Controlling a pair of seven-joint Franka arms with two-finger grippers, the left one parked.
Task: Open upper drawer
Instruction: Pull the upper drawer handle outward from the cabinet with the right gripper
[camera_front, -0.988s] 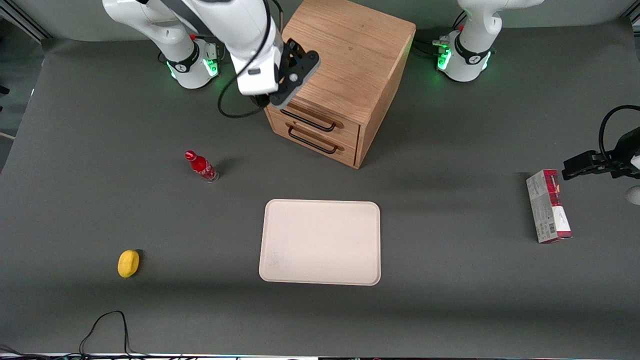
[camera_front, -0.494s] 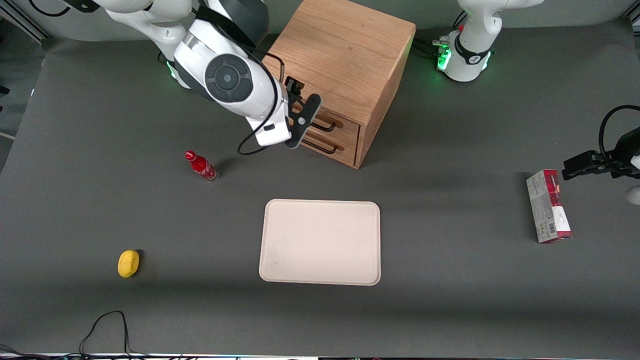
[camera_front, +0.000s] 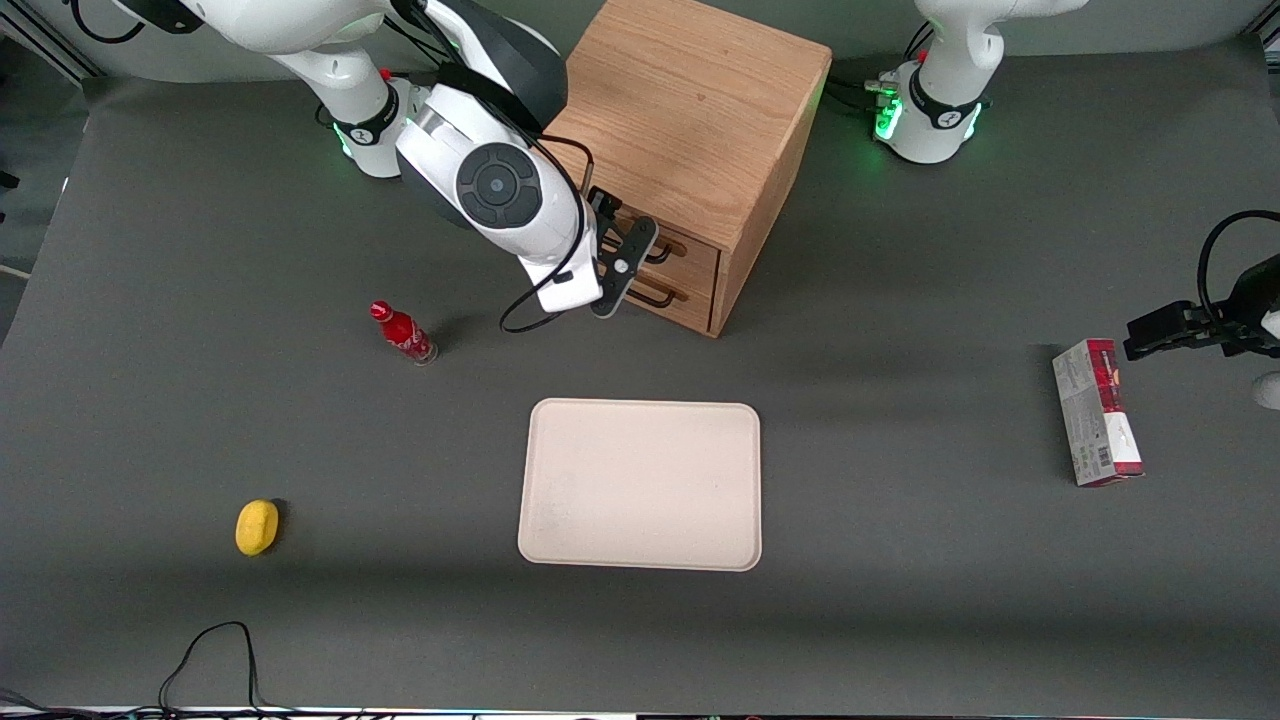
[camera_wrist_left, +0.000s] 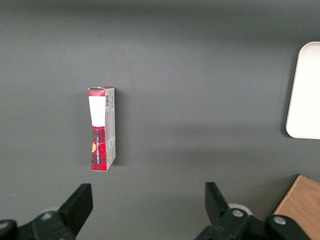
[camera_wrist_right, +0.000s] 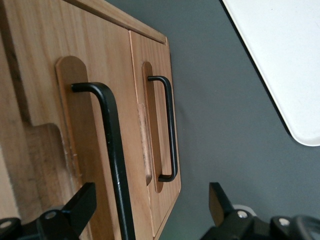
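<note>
In front of the cabinet (camera_front: 690, 130), at its seven o'clock corner, I see my gripper (camera_front: 622, 262) angled down, fingers spread wide around the shut upper drawer's (camera_front: 685, 258) handle (camera_wrist_right: 112, 150), gripping nothing.

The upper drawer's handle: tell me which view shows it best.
The right wrist view. There the upper drawer's black bar handle fills the frame up close, between the gripper's open fingers. In the front view the arm covers most of the handle; only one end shows. Of the cabinet, the left wrist view shows only a corner.
</note>
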